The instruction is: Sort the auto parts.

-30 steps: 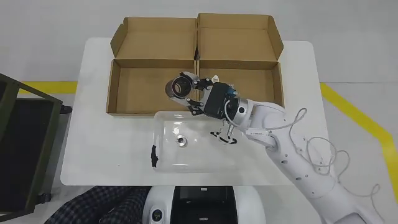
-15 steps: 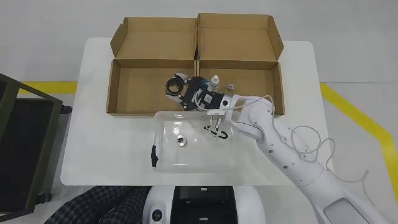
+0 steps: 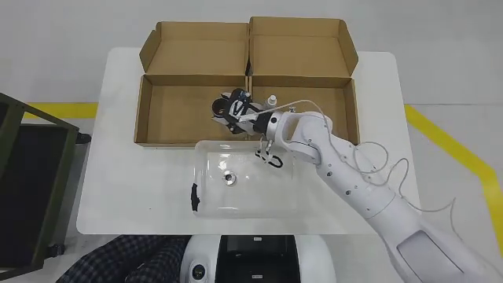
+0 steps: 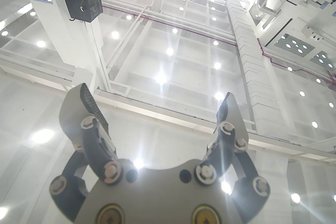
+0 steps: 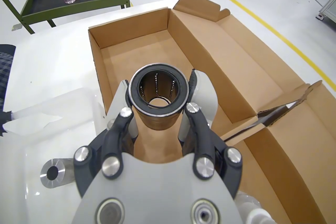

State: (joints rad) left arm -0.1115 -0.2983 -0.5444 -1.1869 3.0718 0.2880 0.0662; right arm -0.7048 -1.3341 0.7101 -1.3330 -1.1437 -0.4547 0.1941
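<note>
On the desk (image 3: 126,173), the cardboard box (image 3: 169,114) lies left of centre in the top view. Our right fingers (image 5: 202,93) clamp the bearing (image 5: 157,118) over that box's right end, near the dividing wall. If it is let go tilted, we judge it could roll or tip against the wall. Our left fingers (image 4: 86,114) gape wide and hold nothing.

White table (image 3: 126,181) bearing two open cardboard boxes (image 3: 173,114) side by side, clear tray (image 3: 244,198) alongside
</note>
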